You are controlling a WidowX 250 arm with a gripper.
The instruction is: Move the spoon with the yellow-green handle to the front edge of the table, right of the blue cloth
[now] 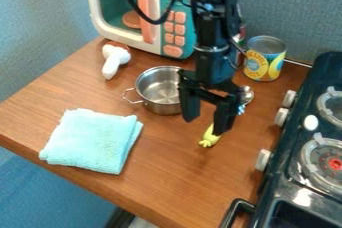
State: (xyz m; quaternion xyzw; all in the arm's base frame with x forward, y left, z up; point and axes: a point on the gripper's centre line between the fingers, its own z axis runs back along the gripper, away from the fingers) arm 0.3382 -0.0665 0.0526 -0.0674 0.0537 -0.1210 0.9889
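Note:
The black gripper [205, 125] hangs over the middle of the wooden table, pointing down, its two fingers apart with nothing seen between them. Just below its right finger lies the yellow-green handle of a spoon, partly hidden by that finger. Left of and behind the gripper stands a silver pot [158, 92] with a wire handle, its right side partly covered by the arm. The spoon's shiny bowl [248, 95] shows to the right of the gripper. At the front left a folded turquoise cloth [92, 141] lies flat.
A toy microwave [155, 42] stands at the back left, with a white and brown mushroom-like toy [115, 60] before it. A yellow-labelled can [264, 59] is behind on the right. A black toy stove [289, 192] with knobs borders the table's right side.

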